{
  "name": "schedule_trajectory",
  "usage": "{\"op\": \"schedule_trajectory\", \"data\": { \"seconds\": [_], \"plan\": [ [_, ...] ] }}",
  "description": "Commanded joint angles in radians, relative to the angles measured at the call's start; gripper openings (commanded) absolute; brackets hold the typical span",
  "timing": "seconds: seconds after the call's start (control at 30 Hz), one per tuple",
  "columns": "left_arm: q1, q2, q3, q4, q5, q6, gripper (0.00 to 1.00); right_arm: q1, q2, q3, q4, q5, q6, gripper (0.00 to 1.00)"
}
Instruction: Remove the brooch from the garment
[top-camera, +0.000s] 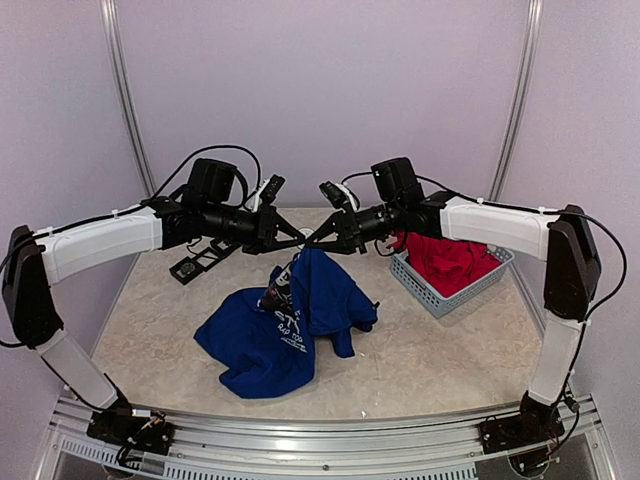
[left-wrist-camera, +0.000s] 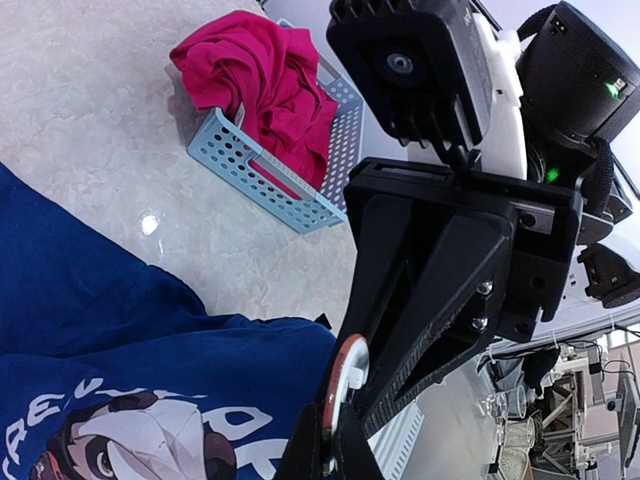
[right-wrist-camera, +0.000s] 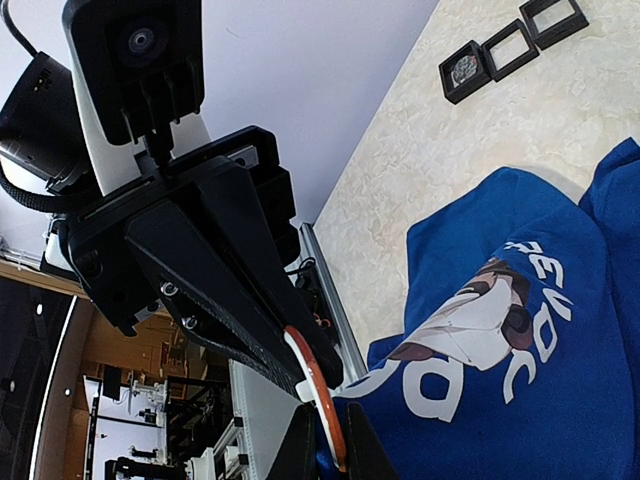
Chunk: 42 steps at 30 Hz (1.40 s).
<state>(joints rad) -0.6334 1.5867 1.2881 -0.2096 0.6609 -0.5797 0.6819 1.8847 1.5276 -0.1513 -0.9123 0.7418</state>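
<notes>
Brooch (left-wrist-camera: 346, 372): small round disc, white face with red-orange rim, seen edge-on at the very tips of both claws, raised well clear of the table. Probably light, rigid and smooth at the rim, so apt to slip or twist out of a narrow pinch. Best taken flat across face and back, with the cloth held close beside the pin so that a pull does not merely lift the shirt. Pin and clasp hidden. Right claw (right-wrist-camera: 328, 450): pressed together on the disc's rim. Left claw (left-wrist-camera: 330, 448): pressed tight at the same spot, nose to nose with the other; brooch edge or cloth between its pads, cannot tell which. T-shirt (top-camera: 270, 345): royal blue, white lettering and dark graphic on the chest, soft and limp. Hangs from the claws and pools on the table (top-camera: 450, 350) below them; likely to stretch and follow any tug. Basket (top-camera: 430, 298) with red garment (top-camera: 450, 258): below and behind the right claw, apart from the shirt. Black display boxes (top-camera: 195, 262): below and behind the left claw.
</notes>
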Motion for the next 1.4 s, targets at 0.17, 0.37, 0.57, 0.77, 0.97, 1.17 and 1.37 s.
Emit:
{"op": "schedule_trajectory", "data": {
  "seconds": [0.17,0.37,0.57,0.77,0.97,1.17,1.37],
  "plan": [
    [-0.051,-0.050,0.050,0.098,0.216,0.001,0.00,-0.043,0.108,0.031,-0.143,0.270,-0.105,0.11],
    [0.001,-0.087,-0.029,0.147,0.220,-0.043,0.00,-0.045,0.044,0.025,-0.083,0.217,-0.136,0.23],
    [0.020,-0.095,-0.039,0.123,0.206,-0.037,0.00,-0.048,-0.031,0.002,0.010,0.096,-0.155,0.40],
    [0.021,-0.106,-0.067,0.173,0.197,-0.060,0.00,-0.056,-0.102,-0.044,0.140,0.047,-0.083,0.54],
    [0.021,-0.120,-0.090,0.233,0.183,-0.084,0.00,-0.055,-0.111,-0.084,0.231,0.027,-0.018,0.55],
    [0.021,-0.121,-0.092,0.246,0.156,-0.092,0.00,-0.040,-0.119,-0.102,0.294,-0.046,0.002,0.55],
    [0.021,-0.110,-0.088,0.247,0.138,-0.104,0.00,-0.023,-0.121,-0.126,0.391,-0.103,0.052,0.50]
  ]
}}
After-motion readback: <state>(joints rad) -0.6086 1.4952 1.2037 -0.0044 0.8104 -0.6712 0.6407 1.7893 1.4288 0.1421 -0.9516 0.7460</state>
